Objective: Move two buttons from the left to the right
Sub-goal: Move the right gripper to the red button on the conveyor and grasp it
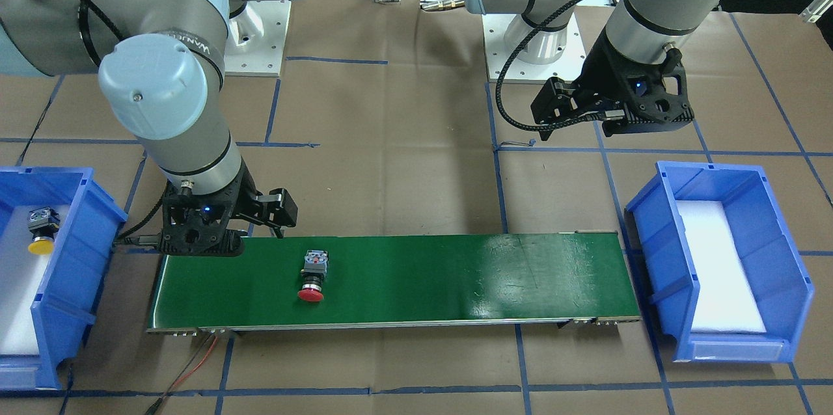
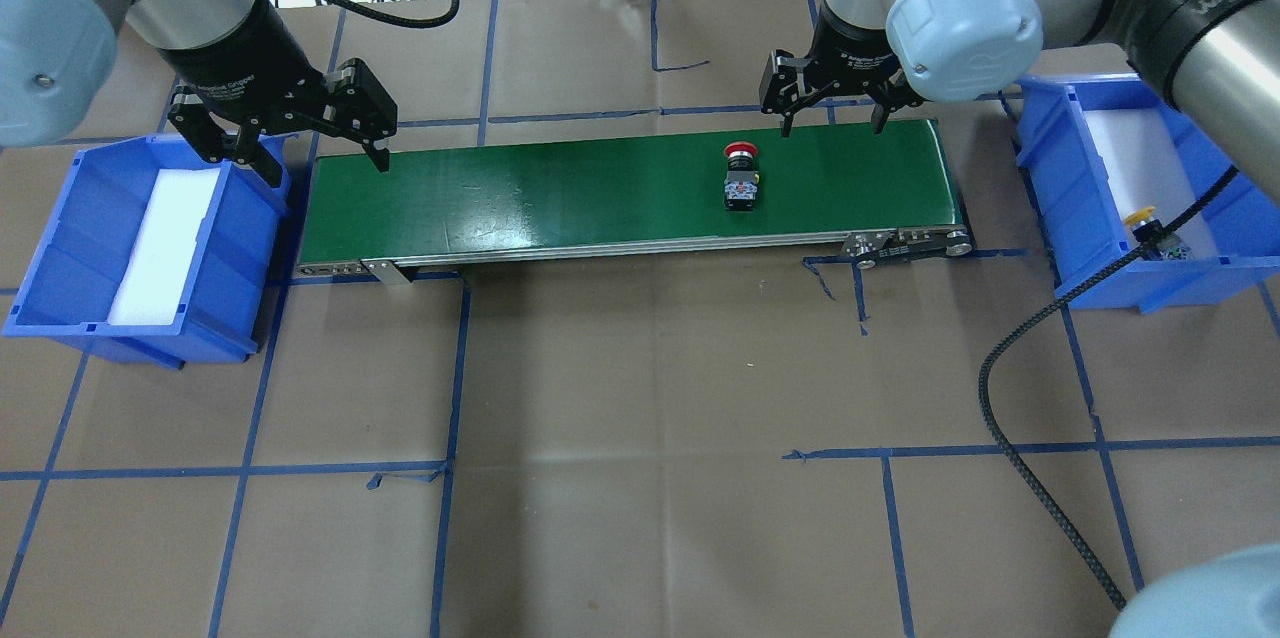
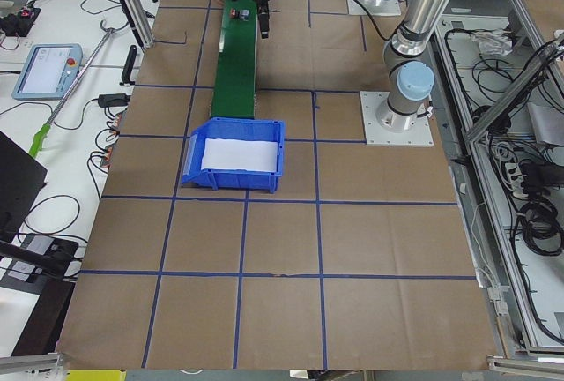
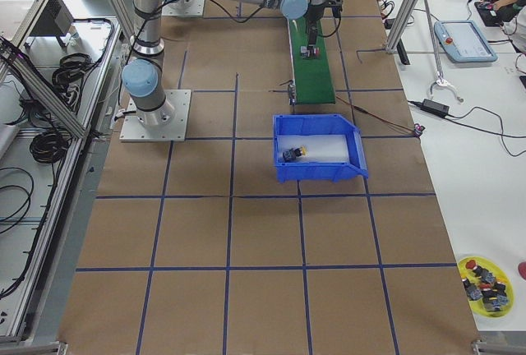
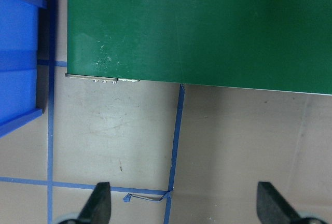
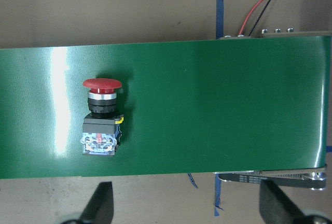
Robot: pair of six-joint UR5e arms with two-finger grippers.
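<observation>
The red button (image 2: 741, 176) lies on its side on the green conveyor belt (image 2: 550, 198), toward the belt's right end; it also shows in the front view (image 1: 313, 277) and the right wrist view (image 6: 102, 115). The yellow button (image 2: 1150, 230) lies in the right blue bin (image 2: 1060, 188), also seen in the front view (image 1: 41, 229). My right gripper (image 2: 832, 123) is open and holds nothing, above the belt's near edge just right of the red button. My left gripper (image 2: 325, 163) is open and holds nothing, over the table on the near side of the belt's left end beside the left blue bin (image 2: 70, 218).
The left bin holds a white foam pad (image 2: 160, 238). A black cable (image 2: 1010, 418) hangs across the table's right side. Red and black wires (image 1: 195, 363) run from the belt's right end. A yellow dish of spare buttons (image 4: 485, 281) sits on the operators' desk.
</observation>
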